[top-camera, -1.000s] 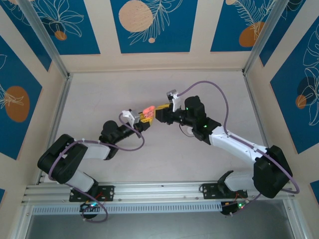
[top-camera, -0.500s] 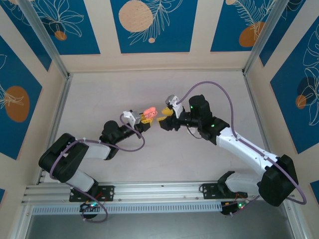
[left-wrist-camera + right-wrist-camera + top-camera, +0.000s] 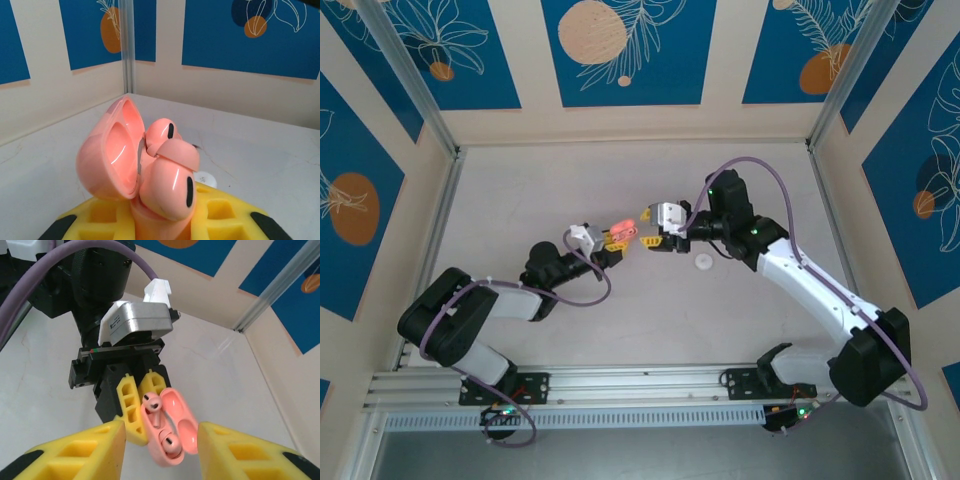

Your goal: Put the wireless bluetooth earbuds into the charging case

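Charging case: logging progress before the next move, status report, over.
Left gripper shut on the charging case, lid open. Both earbuds sit in it. Right gripper open, facing the case. White disc on the table, out of the way.

Blue leaf-print walls [image 3: 620, 50], pale tabletop [image 3: 520, 190]

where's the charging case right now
In the top view the charging case is near mid-table with its lid open, clamped in the left claw. The open right claw is just to its right.
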`<state>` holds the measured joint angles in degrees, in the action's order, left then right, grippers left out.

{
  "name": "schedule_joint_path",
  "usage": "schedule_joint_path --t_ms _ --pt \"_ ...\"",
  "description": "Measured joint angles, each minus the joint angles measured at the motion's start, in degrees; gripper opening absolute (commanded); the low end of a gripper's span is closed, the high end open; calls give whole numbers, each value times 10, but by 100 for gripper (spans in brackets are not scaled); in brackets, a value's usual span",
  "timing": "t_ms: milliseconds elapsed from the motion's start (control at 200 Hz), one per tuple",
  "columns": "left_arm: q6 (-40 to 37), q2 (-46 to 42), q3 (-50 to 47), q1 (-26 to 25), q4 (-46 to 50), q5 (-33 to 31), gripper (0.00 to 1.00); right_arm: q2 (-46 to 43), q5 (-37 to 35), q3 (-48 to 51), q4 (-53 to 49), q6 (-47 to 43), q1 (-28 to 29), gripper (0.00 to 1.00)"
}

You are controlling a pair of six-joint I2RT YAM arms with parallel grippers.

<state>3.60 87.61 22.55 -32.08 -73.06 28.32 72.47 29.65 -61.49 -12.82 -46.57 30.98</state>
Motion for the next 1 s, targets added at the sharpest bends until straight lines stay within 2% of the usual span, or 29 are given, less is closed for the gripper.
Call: schedule_joint_path --t_ms 420,710,1000 --pt "-23 -20 0 0 42 2 0 108 5 -86 -70 -134 40 33" --pt "-26 -21 0 0 50 2 0 138 1 -107 -104 -171 49 29" --pt "-27 -35 0 0 57 2 0 160 -9 -117 -126 -193 50 30"
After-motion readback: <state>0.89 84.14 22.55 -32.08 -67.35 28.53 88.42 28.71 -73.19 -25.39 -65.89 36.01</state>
